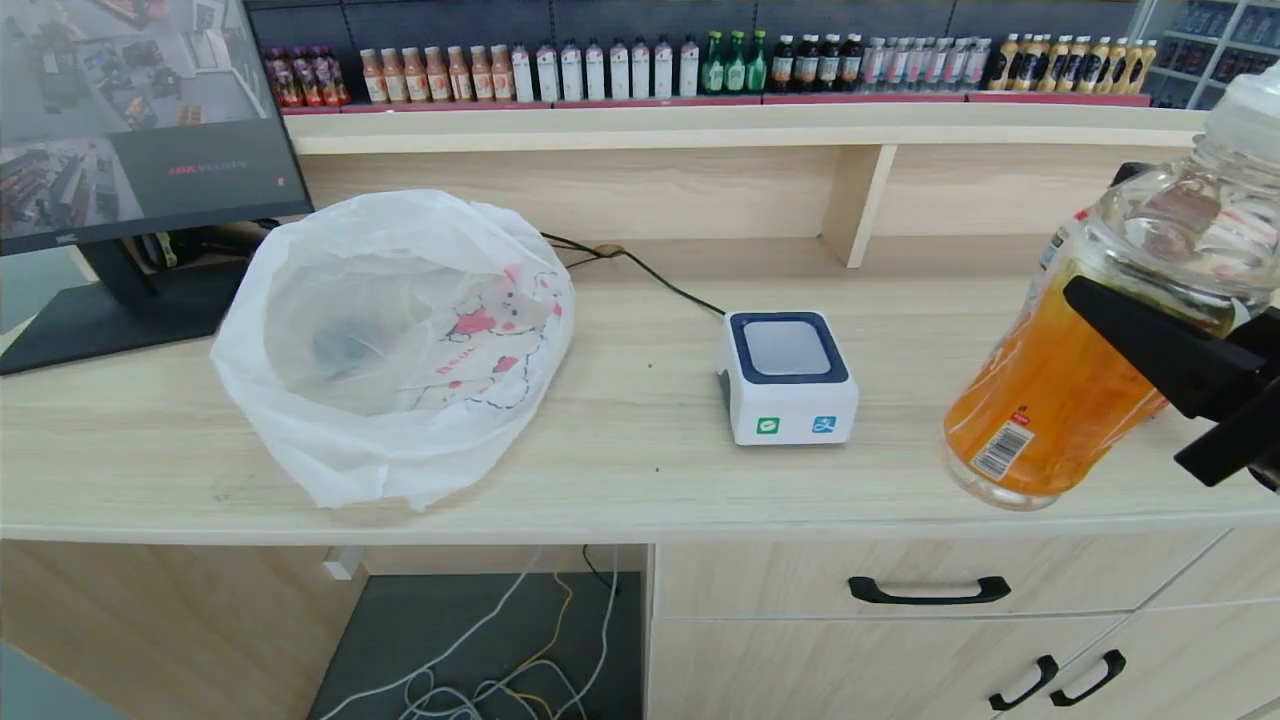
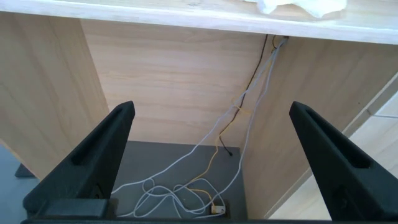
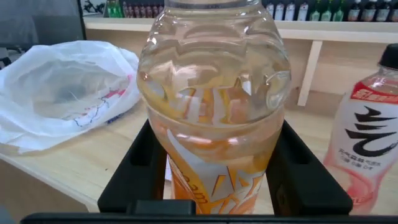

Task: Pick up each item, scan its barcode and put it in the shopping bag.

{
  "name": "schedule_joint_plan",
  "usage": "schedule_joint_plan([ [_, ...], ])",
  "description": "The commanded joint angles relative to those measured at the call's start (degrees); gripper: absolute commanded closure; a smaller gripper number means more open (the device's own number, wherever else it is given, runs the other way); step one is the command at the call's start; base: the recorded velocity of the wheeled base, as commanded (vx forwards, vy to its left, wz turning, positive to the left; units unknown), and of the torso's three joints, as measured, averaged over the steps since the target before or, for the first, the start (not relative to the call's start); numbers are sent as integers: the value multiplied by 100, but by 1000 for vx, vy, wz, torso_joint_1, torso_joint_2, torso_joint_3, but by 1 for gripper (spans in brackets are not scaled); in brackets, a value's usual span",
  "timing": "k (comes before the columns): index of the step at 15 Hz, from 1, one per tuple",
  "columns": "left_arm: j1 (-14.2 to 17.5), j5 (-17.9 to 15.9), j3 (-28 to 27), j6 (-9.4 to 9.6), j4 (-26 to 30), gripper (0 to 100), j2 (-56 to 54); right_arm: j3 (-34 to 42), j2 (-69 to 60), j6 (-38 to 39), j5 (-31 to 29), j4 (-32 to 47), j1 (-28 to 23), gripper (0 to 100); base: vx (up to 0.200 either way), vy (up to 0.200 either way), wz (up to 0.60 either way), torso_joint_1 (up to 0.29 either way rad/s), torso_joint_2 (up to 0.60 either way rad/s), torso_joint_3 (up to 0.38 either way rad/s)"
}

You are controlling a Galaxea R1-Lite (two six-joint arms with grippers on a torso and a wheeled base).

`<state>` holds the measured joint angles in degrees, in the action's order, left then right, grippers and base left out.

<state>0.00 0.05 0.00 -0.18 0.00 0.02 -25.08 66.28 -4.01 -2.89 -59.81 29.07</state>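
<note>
Snugly clasped by right gripper (image 3: pixel 219 167), orange drink bottle (image 1: pixel 1075 385), left gripper (image 2: pixel 211 140) spread wide.

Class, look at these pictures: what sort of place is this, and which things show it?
Most likely a shop checkout: a barcode scanner and an open shopping bag sit on the counter, with rows of bottled drinks behind.

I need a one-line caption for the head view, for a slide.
Right gripper holds a tilted orange drink bottle beside the scanner, with the open shopping bag farther left.
</note>
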Motion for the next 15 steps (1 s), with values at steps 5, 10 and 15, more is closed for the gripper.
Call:
schedule_joint_plan([
  [5,0,4,0,18,-9,0,-2,-129,60,-47,-36,-5,2,100,0,0,0,0,0,0],
  [10,0,4,0,18,0,0,-2,-446,307,-346,-27,4,-7,100,0,0,0,0,0,0],
  [15,0,4,0,18,0,0,-2,-1430,983,-610,60,13,2,100,0,0,0,0,0,0],
])
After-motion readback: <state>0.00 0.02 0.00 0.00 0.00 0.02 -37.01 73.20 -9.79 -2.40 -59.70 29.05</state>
